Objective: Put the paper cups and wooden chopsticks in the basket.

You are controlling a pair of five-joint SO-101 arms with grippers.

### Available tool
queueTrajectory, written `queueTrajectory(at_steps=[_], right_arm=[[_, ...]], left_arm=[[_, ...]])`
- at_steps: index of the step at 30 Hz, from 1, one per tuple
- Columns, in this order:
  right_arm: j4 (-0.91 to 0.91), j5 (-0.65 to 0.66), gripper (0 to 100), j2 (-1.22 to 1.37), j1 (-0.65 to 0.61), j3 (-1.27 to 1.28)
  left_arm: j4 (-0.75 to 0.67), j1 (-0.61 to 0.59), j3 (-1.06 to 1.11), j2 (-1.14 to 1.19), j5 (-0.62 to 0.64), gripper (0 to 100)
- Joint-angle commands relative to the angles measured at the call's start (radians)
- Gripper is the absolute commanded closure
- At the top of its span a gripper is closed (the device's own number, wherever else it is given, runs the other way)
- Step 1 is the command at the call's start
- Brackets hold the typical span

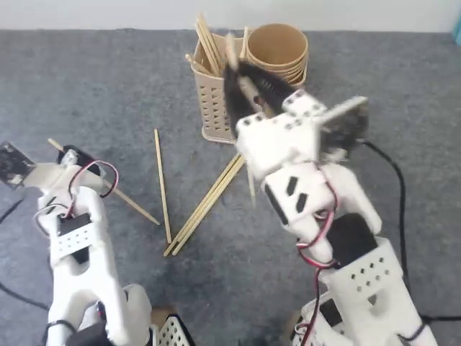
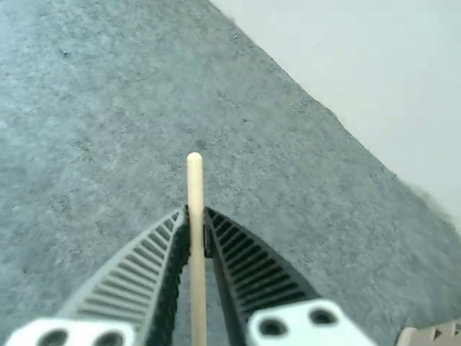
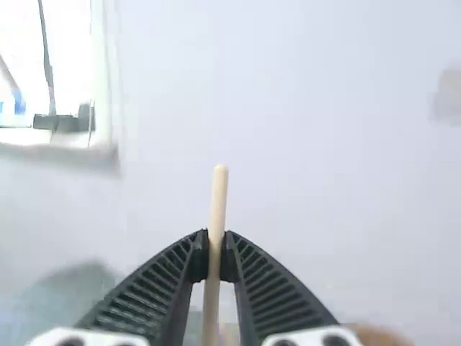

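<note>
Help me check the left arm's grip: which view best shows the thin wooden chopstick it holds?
The left wrist view: the thin wooden chopstick sits clamped in the left gripper. The high view shows most of its length slanting over the grey carpet. The right wrist view shows a second chopstick, in the right gripper.

Far centre of the grey carpeted table (image 1: 108, 86) stands the beige slotted plastic basket (image 1: 215, 101), with the stack of brown paper cups (image 1: 277, 43) in its right part and a bunch of pale wooden chopsticks (image 1: 207, 45) upright in its left. The right gripper (image 3: 215, 249) sits at the basket's front, clamped on the right-hand chopstick (image 3: 218, 194). In front of the basket a loose pair of chopsticks (image 1: 205, 205) lies slanted, a single chopstick (image 1: 163, 184) just left of it. Further left, the left gripper (image 2: 196, 223) pinches the left-hand chopstick (image 2: 194, 187).
</note>
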Motion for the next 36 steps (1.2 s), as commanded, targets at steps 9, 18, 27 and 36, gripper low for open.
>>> queueTrajectory(at_steps=[9, 18, 27, 36], right_arm=[[-0.598, -0.006, 99.1, 0.386, 0.079, -0.226], [-0.696, -0.005, 99.1, 0.803, 0.107, -0.591], [-0.762, 0.238, 99.1, 1.112, 0.11, -0.793], [-0.694, 0.322, 86.4, 1.106, 0.11, -0.747]], left_arm=[[-0.026, 0.015, -0.004, -0.046, -0.015, 99], [-0.026, 0.026, -0.002, -0.046, -0.015, 99], [-0.028, 0.028, -0.002, -0.044, -0.015, 99], [-0.028, 0.028, -0.002, -0.044, -0.015, 99]])
